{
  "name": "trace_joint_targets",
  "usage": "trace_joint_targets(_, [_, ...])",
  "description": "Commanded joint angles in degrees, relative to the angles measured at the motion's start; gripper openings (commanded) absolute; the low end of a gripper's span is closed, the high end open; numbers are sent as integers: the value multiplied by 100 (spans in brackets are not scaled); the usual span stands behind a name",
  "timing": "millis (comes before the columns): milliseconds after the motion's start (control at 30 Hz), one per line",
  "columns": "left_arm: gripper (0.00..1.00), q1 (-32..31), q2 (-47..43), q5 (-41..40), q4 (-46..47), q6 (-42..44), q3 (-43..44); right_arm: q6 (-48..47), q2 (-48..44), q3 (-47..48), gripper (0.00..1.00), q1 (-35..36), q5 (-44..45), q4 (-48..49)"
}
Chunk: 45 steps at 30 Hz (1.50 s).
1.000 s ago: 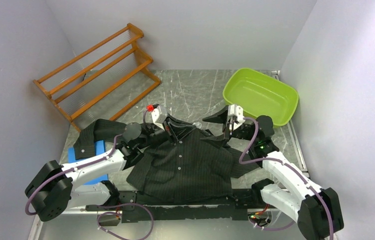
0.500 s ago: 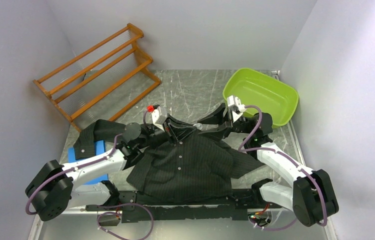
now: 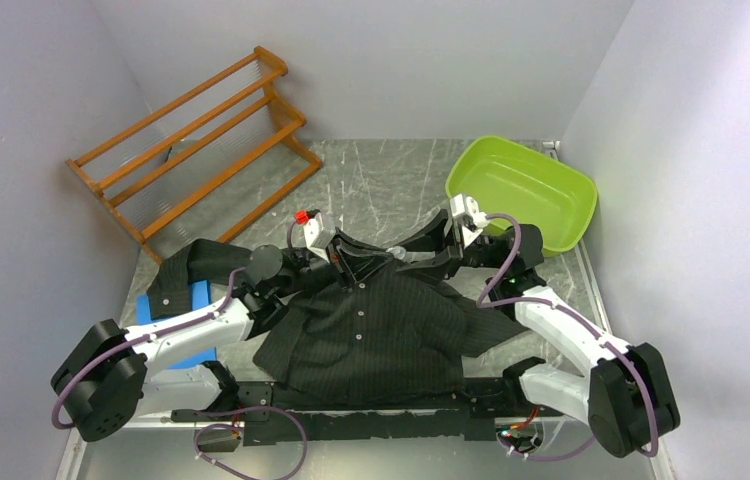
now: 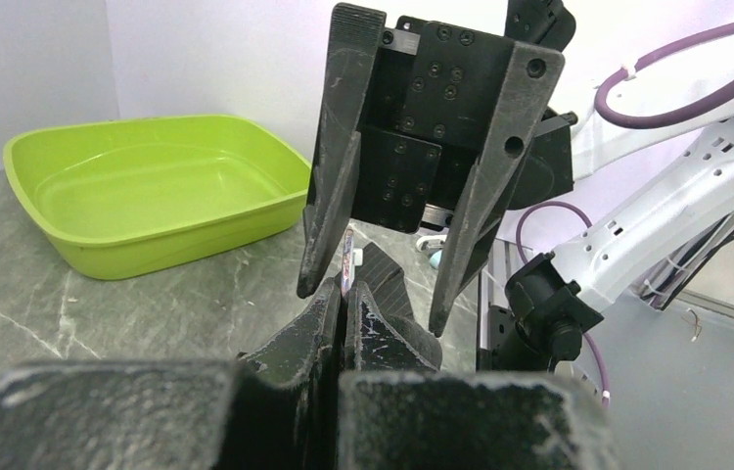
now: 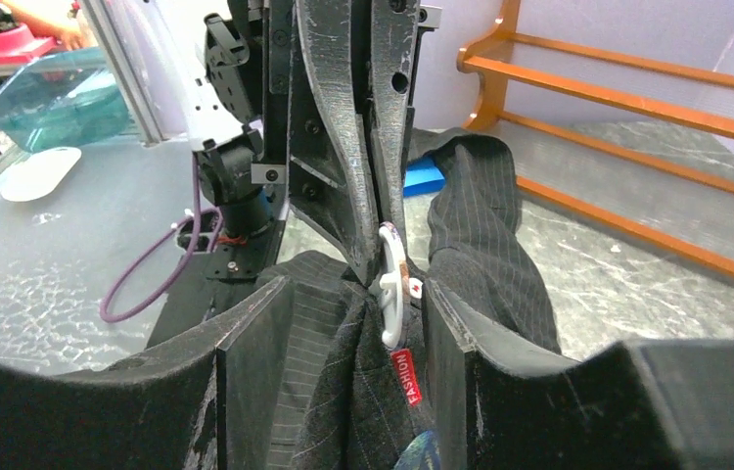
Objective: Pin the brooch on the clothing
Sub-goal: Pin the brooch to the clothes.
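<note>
The left claw point(image 4: 344, 299) is clenched on the brooch point(image 5: 391, 284), a white ring, and holds it at the far edge of the shirt point(image 3: 371, 330), which lies spread in the middle of the surface point(image 3: 391, 180). The right claw point(image 5: 351, 294) is released, with one jaw on each side of the brooch and a raised fold of the shirt. I think the risk is this: if the right claw shuts off-centre, it may knock the brooch out of the left grip, or catch only the shirt
</note>
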Motion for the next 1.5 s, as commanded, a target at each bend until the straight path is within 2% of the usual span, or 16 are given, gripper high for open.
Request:
trace_joint_targets(0, [3, -17, 1, -66, 350, 26, 230, -440, -277, 146, 54, 19, 44, -268])
trace_joint_targets(100, [3, -17, 22, -59, 458, 9, 208, -503, -367, 134, 50, 19, 117, -389])
trace_joint_targets(167, [3, -17, 53, -40, 499, -3, 207, -425, -345, 124, 41, 22, 116, -286])
trace_joint_targets(467, [3, -17, 57, 8, 489, -50, 234, -140, -210, 120, 22, 22, 91, 26])
trace_joint_targets(600, [3, -15, 4, -27, 479, -61, 216, -271, -257, 145, 23, 32, 67, -174])
trace_joint_targets(733, [3, -17, -16, -70, 448, -50, 212, -427, -266, 152, 41, 34, 30, -379])
trace_joint_targets(833, [3, -17, -36, -54, 379, -25, 224, -561, -321, 127, 43, 34, 45, -589])
trace_joint_targets(1067, [2, -12, -35, -41, 373, -39, 234, -693, -433, 76, 37, 28, 171, -734])
trace_joint_targets(1233, [3, -13, -14, -14, 373, -43, 275, -509, -265, 133, 17, 34, 127, -562])
trace_joint_targets(1333, [3, -17, -14, -12, 356, -41, 290, -483, -213, 162, 13, 30, 128, -583])
trace_joint_targets(1467, [3, -16, -6, -12, 295, -19, 319, -750, -220, 337, 8, 32, 190, -1124])
